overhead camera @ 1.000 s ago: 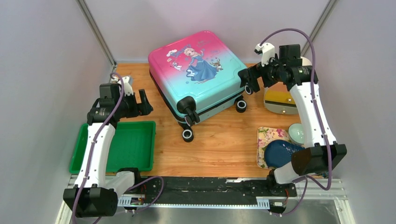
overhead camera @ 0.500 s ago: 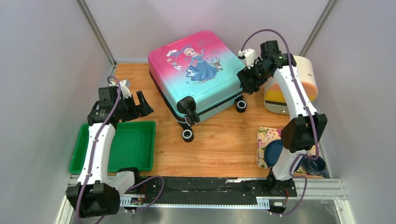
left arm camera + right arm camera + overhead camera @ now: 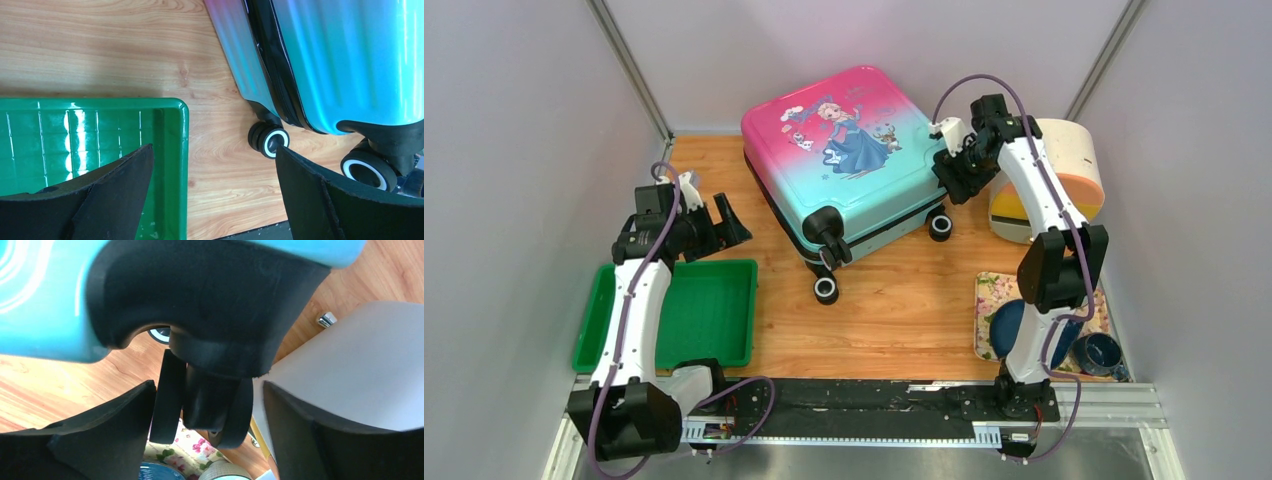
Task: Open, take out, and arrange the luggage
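Note:
The luggage (image 3: 844, 150) lies shut on the wooden table, pink-to-teal shell up, wheels toward me. My left gripper (image 3: 724, 222) is open and empty to its left, above the far corner of the green tray (image 3: 674, 320). In the left wrist view its jaws (image 3: 212, 165) frame bare wood, with the luggage (image 3: 325, 60) and two wheels (image 3: 272, 141) at the right. My right gripper (image 3: 954, 175) is open at the luggage's right corner. In the right wrist view its jaws (image 3: 207, 410) stand on either side of a black wheel (image 3: 210, 405) under the black corner trim (image 3: 210, 305).
A cream-and-orange round container (image 3: 1064, 170) stands just to the right of my right gripper, and it shows in the right wrist view (image 3: 360, 365). A floral tray (image 3: 994, 300) with a blue plate (image 3: 1009, 325) and a dark blue cup (image 3: 1099, 352) sits at the near right.
My right gripper has moved left and in toward the luggage's right corner, and the arm's elbow has swung in. My left arm has barely moved.

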Robot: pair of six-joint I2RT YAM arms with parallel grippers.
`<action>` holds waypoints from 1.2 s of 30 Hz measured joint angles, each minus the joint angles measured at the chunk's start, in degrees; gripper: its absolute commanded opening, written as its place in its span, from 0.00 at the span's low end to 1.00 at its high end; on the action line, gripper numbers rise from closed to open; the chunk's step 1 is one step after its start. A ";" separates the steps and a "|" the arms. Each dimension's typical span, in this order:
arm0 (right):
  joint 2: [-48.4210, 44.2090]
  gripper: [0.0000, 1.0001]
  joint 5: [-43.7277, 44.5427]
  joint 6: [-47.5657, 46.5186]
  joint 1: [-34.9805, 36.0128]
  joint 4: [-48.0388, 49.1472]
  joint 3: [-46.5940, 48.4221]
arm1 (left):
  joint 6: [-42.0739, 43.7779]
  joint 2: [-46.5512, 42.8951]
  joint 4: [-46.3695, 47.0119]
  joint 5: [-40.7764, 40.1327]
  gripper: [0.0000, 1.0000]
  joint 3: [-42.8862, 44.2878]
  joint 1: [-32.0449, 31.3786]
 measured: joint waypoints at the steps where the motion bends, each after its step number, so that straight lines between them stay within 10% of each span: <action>1: 0.28 0.74 0.15 -0.07 0.00 -0.09 0.00 | -0.28 0.09 0.04 0.00 0.99 0.00 0.15; 10: 1.07 0.00 -1.97 2.97 -0.17 -1.62 -0.17 | -2.73 2.99 0.79 -0.17 0.99 -0.33 0.59; 36: -3.85 0.00 -5.35 10.01 -0.37 0.31 -3.04 | -9.77 9.49 17.05 4.00 0.95 -1.18 0.63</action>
